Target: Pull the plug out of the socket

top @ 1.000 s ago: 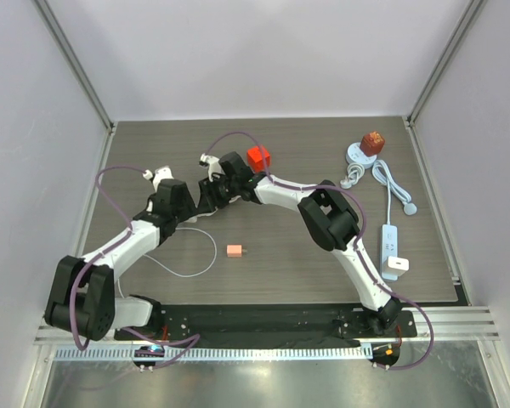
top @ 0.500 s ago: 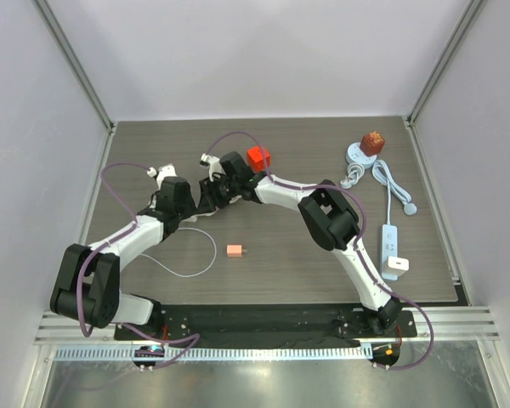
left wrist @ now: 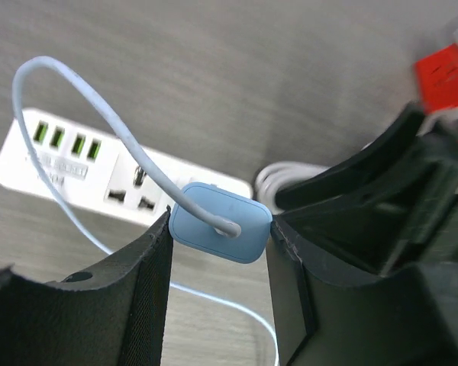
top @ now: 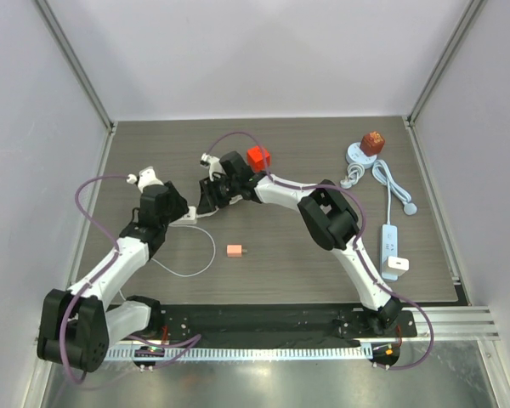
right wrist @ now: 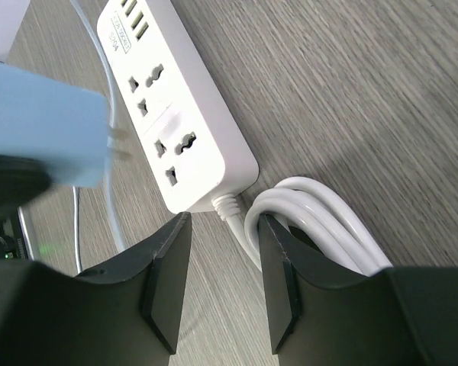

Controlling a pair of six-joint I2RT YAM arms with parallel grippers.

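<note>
Left jaws: closed on the blue plug (left wrist: 214, 229), one finger pressed against each side of its body.
Plug position: out of the socket, held in the air above the white power strip (left wrist: 76, 164). In the right wrist view its prongs point toward the strip's face and are clear of it.
Plug cable: a pale blue lead (left wrist: 76, 91) arches up from the plug's back and runs down across the strip.
Power strip: lying flat on the bench (left wrist: 252, 69), sockets empty.
Right jaws: set narrowly astride the strip's white cord (right wrist: 233, 210), where it leaves the housing beside its coiled slack. I cannot tell whether they pinch it.
Nearby: red block (top: 257, 157), just beyond the right wrist.
</note>
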